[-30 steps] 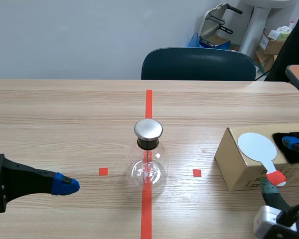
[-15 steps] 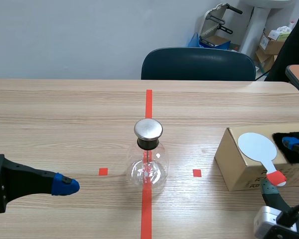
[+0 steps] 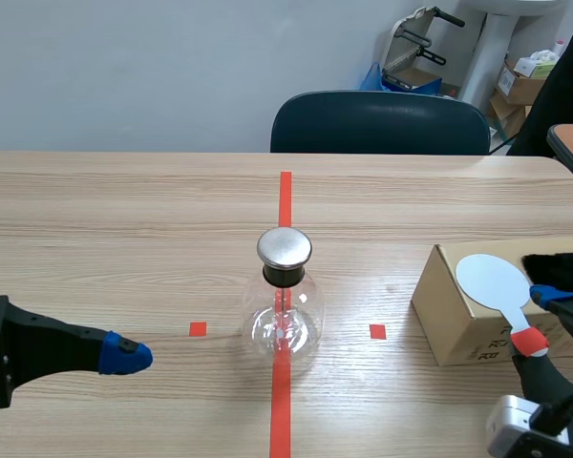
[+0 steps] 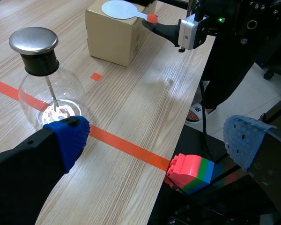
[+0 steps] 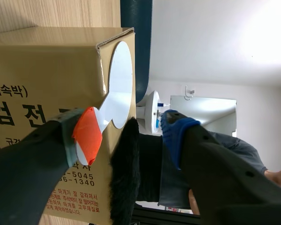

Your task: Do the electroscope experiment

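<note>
Where the table (image 3: 124, 210) runs away from the arms, a dark chair (image 3: 382, 124) is pushed in at its far edge, and most of the wood is bare. A cardboard box (image 3: 456, 320) is set at the right side, near the front edge. Its top is shut, so nothing inside can be seen.

The flask (image 3: 283, 320) is stood upright on the red line (image 3: 285, 200) at mid-table, between two small red squares. It is well apart from the box, with open wood all round it. It is closed by a black stopper under a metal cap (image 3: 285, 246). A thin rod (image 4: 52, 91) is hung from the stopper into the clear bulb, down to a small pale piece near the bottom.

The left gripper (image 4: 157, 138) is held well above the table beside the flask, not touching it, with fingers spread wide. One blue pad (image 4: 70, 138) is over the table and the other is out past the front edge. The right gripper (image 5: 122, 132) is held at the box's near edge, fingers closing on a paddle's handle.

A white paddle (image 3: 494, 280) is laid flat on the box top, its red-tipped handle (image 3: 528, 341) jutting past the near edge. The handle is found between the right fingers, with its tip close against the grey-green pad (image 5: 69, 136); contact cannot be told. A black fur (image 3: 554, 261) is laid just beside the disc. Below the table's edge, a small block of coloured bricks (image 4: 191, 171) is seen.
</note>
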